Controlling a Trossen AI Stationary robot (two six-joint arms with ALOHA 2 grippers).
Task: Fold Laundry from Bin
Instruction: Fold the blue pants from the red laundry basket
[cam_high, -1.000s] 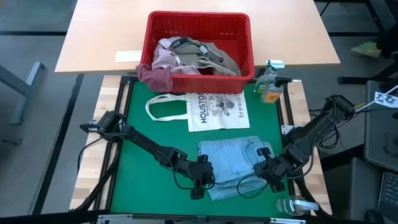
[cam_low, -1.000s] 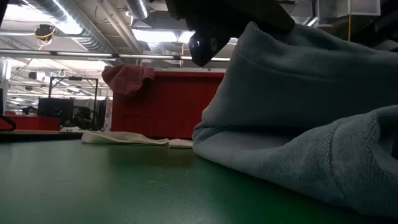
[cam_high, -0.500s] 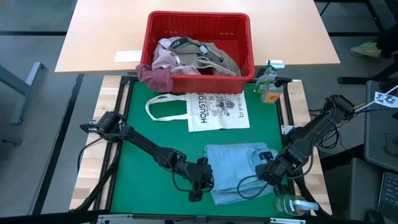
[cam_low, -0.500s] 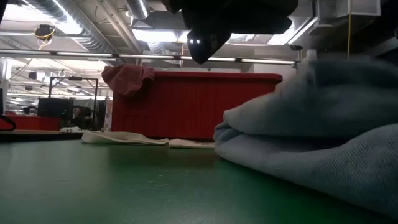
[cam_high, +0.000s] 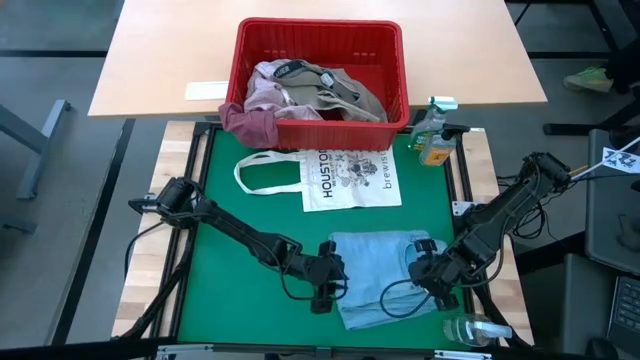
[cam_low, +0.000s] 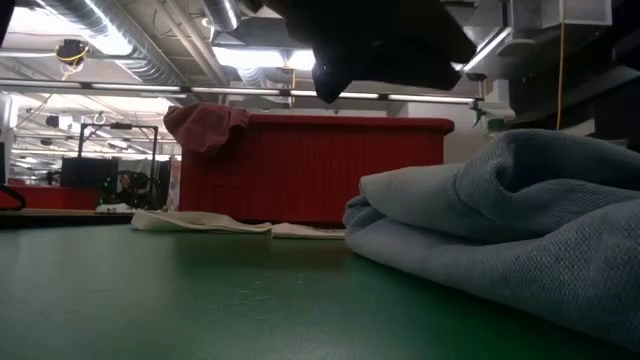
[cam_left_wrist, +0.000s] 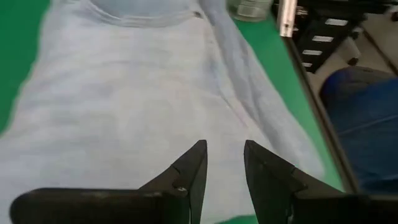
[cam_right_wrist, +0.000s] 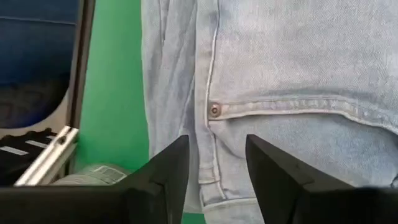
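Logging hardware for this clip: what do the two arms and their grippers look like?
Both arms are dark, near-black, built of slim jointed links, with thin black cables looping loosely alongside. The left gripper and right gripper are blocky black units. In the wrist views each ends in two matte black, wedge-shaped fingers tapering to pointed tips. No markings or labels are visible.

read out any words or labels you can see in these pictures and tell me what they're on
"HOUSTON": on the white tote bag, lying flat on the green mat in front of the red bin.
Smaller print beside it on the bag: too small to read.
Label on the bottle right of the bin: unreadable.
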